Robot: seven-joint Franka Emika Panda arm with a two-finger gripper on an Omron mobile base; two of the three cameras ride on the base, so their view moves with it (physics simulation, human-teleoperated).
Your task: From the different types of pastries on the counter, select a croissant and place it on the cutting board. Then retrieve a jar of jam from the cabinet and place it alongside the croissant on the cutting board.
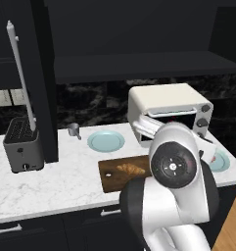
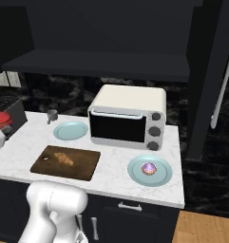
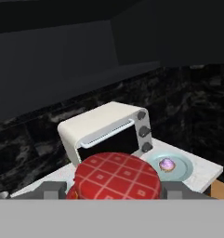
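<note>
My gripper (image 3: 112,190) is shut on the jar of jam (image 3: 117,179), a round red jar with a red checked lid that sits between the two dark fingers (image 3: 50,189). The same red jar (image 2: 1,118) shows at the left edge of the right base view, in the air above the counter (image 2: 111,178). The golden-brown croissant (image 2: 63,158) (image 1: 130,169) lies on the dark brown cutting board (image 2: 82,166) (image 1: 109,179). A round pink-purple frosted pastry (image 2: 148,168) (image 3: 167,164) rests on a light blue plate (image 2: 135,175). Above hangs the black cabinet (image 2: 101,61).
A cream toaster oven (image 2: 128,116) (image 1: 168,105) stands behind the board. Left of it are a second light blue plate (image 2: 71,130) (image 1: 106,141) and a small grey cup (image 1: 74,130). A grey toaster (image 1: 22,144) sits far left. My arm's big joint (image 1: 173,166) hides the board's right end.
</note>
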